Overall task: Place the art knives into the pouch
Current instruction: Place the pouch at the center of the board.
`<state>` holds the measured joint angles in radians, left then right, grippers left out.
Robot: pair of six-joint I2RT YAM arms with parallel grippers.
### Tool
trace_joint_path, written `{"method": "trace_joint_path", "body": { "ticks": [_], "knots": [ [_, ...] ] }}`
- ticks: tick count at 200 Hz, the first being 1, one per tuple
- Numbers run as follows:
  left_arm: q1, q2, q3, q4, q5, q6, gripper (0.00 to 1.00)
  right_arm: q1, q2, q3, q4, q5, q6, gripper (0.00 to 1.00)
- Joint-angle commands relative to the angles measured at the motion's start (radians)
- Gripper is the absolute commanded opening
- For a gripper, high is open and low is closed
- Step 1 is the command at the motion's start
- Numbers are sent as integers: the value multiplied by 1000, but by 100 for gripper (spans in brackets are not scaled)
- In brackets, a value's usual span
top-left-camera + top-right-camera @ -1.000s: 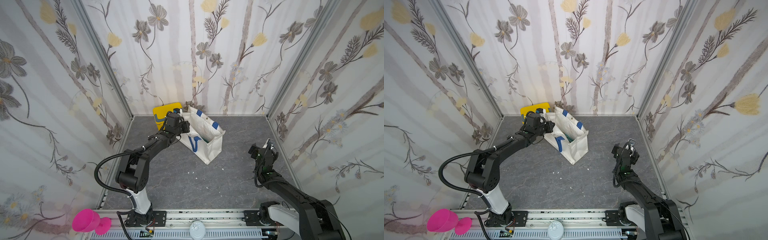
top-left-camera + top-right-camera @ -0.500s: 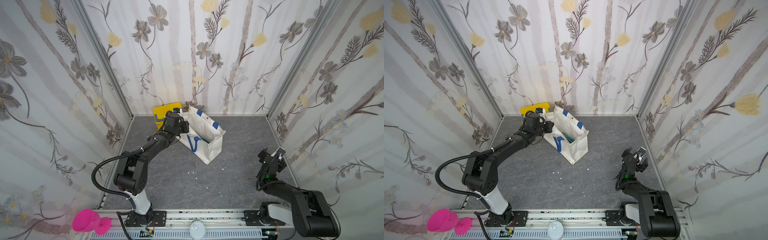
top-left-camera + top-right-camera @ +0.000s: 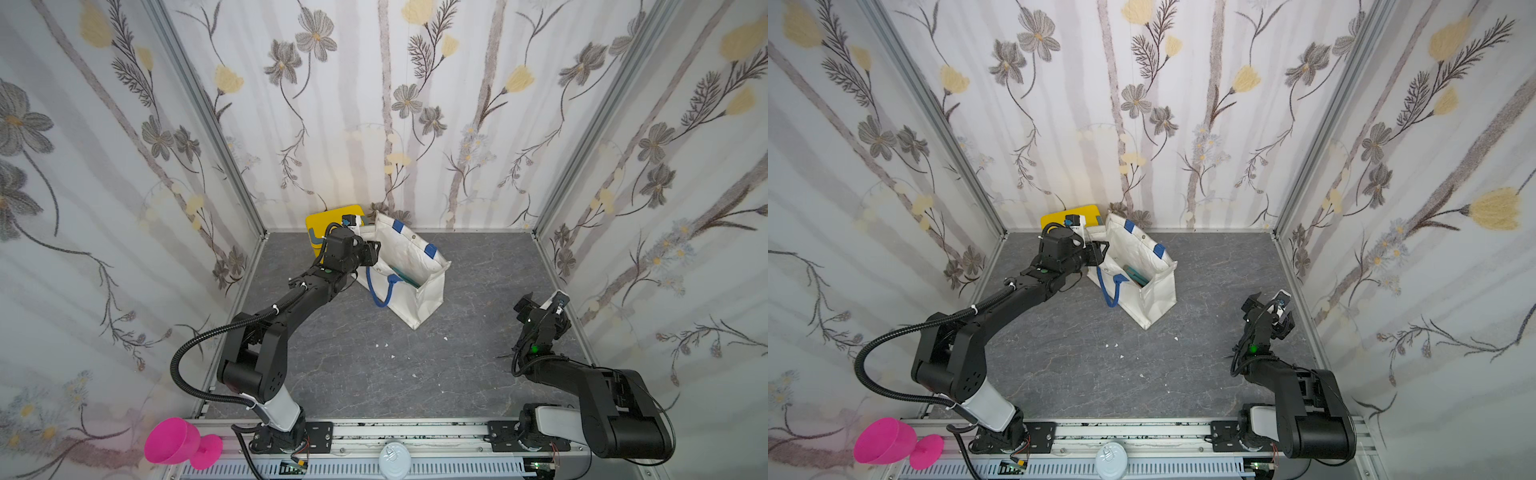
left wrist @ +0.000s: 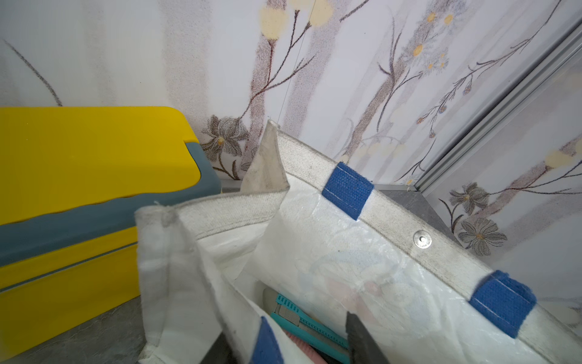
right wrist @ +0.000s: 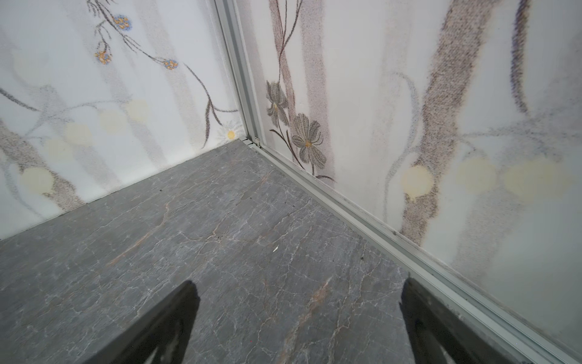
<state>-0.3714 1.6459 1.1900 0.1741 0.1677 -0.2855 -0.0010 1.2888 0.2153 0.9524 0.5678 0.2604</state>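
The white pouch [image 3: 415, 266] [image 3: 1144, 266] [image 4: 362, 271] stands with its mouth gaping at the back of the grey floor [image 3: 374, 365], just beside a yellow box [image 3: 324, 216] [image 4: 94, 157] that sits against the back wall. The teal art knife [image 4: 302, 321] lies inside the pouch, low down against its far side, and shows as a teal sliver in both top views [image 3: 401, 279] [image 3: 1136, 276]. The left gripper [image 3: 372, 252] [image 3: 1103, 250] [image 4: 288, 337] sits at the pouch's near rim with its jaws apart, one finger [image 4: 359, 337] inside the mouth and the rim fabric between the two, not pinched. A blue handle [image 3: 380, 291] droops outside the near wall. The right gripper [image 3: 540, 301] [image 5: 297, 293] hovers wide apart and holding nothing over bare floor near the right wall, well apart from the pouch
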Motion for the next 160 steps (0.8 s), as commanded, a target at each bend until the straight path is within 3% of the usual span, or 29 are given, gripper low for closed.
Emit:
{"method": "trace_joint_path", "body": {
  "ticks": [1,6,16,19,52,71,86,98,130,160],
  "knots": [
    [1,-32,-20,43,-17,6,68,-1,7,3,42,-70,4,99],
    [1,-44,-31,49,-24,6,74,-1,10,-1,57,-85,0,100],
    [0,-72,-56,69,-42,8,97,-1,17,-2,75,-116,-20,99],
    [0,-83,-67,78,-50,9,100,-1,19,1,75,-122,-22,100],
    [2,-210,-194,186,-196,43,100,-1,43,15,85,-123,-38,100],
    [3,-295,-298,284,-294,66,100,0,101,-34,264,-123,-57,99],
    [8,-358,-380,356,-372,91,100,1,85,6,155,-133,-49,100],
    [20,-383,-442,404,-420,115,100,1,103,2,191,-133,-60,100],
    [108,-462,-625,549,-490,164,100,3,98,-3,195,-181,-81,99],
    [212,-469,-777,711,-470,155,100,24,137,-16,269,-275,-149,99]
  ]
}}
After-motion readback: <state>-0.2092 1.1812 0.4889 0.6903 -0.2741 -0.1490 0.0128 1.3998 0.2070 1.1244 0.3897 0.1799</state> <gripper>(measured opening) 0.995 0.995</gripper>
